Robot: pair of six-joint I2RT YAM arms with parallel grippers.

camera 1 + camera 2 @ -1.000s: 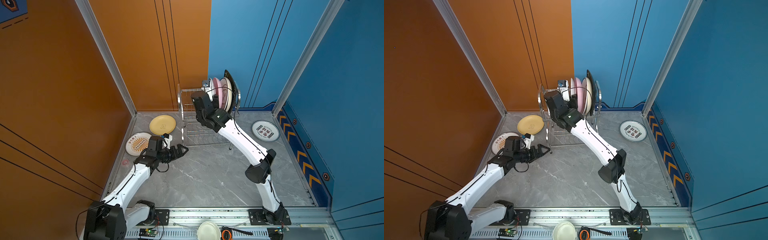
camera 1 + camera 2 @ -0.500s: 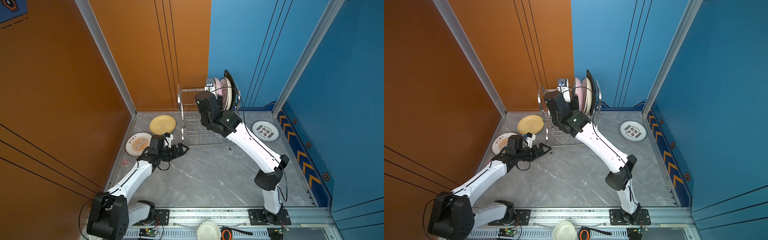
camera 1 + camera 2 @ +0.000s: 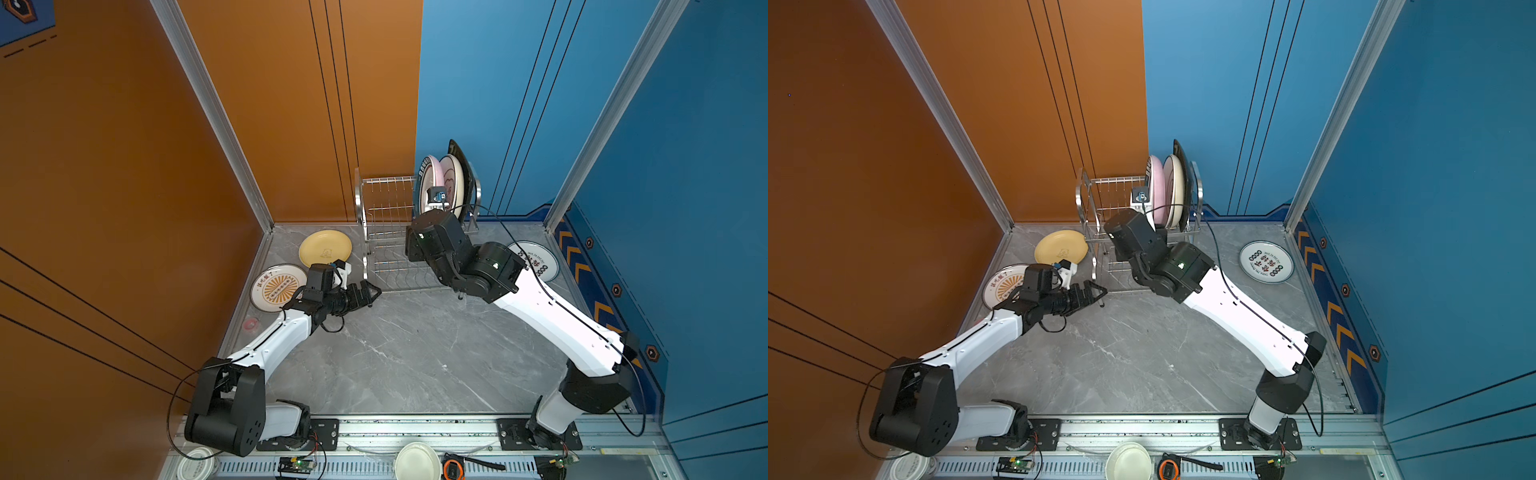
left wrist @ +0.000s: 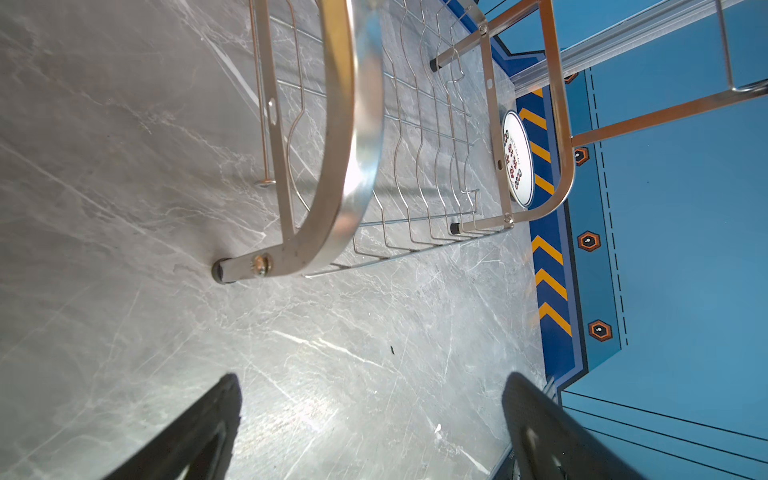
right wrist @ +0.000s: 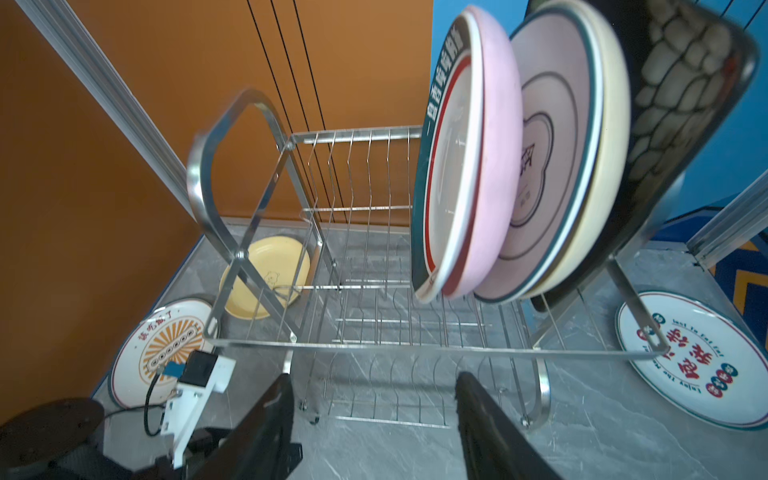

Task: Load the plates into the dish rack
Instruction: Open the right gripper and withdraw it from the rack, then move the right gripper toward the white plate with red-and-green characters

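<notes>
My left fingers (image 4: pixel 216 411) stood wide, empty; my right fingers (image 5: pixel 270 419), part-open and empty, were hard to make out in both top views

The ringed white plate (image 5: pixel 698 361) reads "Just To Eat Eat"; the sunburst plate (image 5: pixel 166 349) bears red Chinese characters.

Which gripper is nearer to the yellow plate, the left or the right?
Left. The left gripper sits low by the dish rack's near-left leg, a little in front of the yellow plate. The right gripper is raised before the rack's front, farther off.
</notes>
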